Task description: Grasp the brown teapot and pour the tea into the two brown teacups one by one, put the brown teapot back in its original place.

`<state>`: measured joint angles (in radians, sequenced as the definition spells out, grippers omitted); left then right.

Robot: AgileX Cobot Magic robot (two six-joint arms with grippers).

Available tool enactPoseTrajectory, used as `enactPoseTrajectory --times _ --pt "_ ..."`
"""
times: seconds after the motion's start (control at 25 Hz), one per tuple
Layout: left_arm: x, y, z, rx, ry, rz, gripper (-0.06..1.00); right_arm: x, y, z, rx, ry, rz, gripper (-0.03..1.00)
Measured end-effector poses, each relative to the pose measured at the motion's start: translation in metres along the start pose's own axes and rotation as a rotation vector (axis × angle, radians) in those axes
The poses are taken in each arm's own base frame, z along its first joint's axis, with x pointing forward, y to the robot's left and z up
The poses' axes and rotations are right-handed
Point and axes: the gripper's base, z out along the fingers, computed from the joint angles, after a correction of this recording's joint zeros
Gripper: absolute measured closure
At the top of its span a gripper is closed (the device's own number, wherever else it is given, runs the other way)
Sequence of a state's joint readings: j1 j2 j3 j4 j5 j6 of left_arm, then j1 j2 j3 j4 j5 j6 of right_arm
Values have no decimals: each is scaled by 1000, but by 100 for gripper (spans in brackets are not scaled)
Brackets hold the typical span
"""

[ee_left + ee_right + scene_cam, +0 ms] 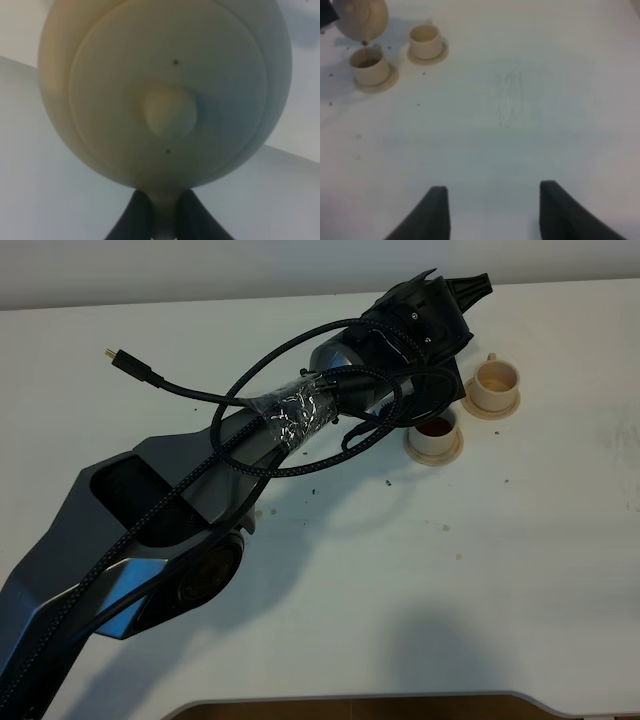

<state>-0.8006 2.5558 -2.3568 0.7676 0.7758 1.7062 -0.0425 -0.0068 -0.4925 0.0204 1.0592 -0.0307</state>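
Your left gripper (162, 212) grips the brown teapot (165, 90), filling the lower teacup (436, 433). Next, carry it to the empty teacup (496, 383); your right gripper (492, 210) stands open.

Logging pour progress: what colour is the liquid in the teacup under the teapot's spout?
Dark brown inside the teacup; the exterior high view shows it best.

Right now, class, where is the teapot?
The right wrist view shows the teapot held tilted in the left tool, spout just above the cup with tea, the empty cup beside that; the high view hides it under the arm.
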Motion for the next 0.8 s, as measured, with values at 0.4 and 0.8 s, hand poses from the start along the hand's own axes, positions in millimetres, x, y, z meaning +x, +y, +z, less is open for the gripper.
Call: enactPoseTrajectory --times 0.4,0.8 --pt "-3 4 -3 -14 -1 23 82 0 0 0 0 0 0 53" --pt "-3 4 -3 -13 -1 35 82 0 0 0 0 0 0 53"
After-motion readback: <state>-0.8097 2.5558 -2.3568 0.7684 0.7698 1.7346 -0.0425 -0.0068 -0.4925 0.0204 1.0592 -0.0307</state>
